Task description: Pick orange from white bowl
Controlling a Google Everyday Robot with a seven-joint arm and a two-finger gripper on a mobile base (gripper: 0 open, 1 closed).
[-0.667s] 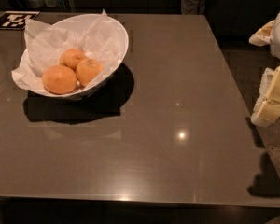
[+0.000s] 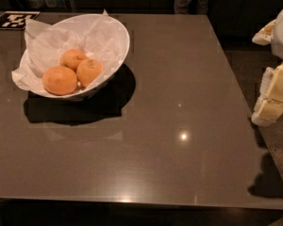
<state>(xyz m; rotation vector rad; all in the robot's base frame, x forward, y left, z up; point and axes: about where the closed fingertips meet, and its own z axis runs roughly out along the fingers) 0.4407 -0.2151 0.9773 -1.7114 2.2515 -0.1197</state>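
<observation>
Three oranges (image 2: 60,80) sit in the white bowl (image 2: 124,37), well apart from the tool (image 2: 271,103), which is fully open.

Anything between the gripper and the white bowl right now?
No. In the camera view, only bare tabletop separates the gripper, off the table's right edge, from the white bowl.

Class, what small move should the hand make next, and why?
Probably move left toward the bowl: the hand hangs beside the table at its right edge, far from the bowl, where three oranges lie untouched on paper.
</observation>
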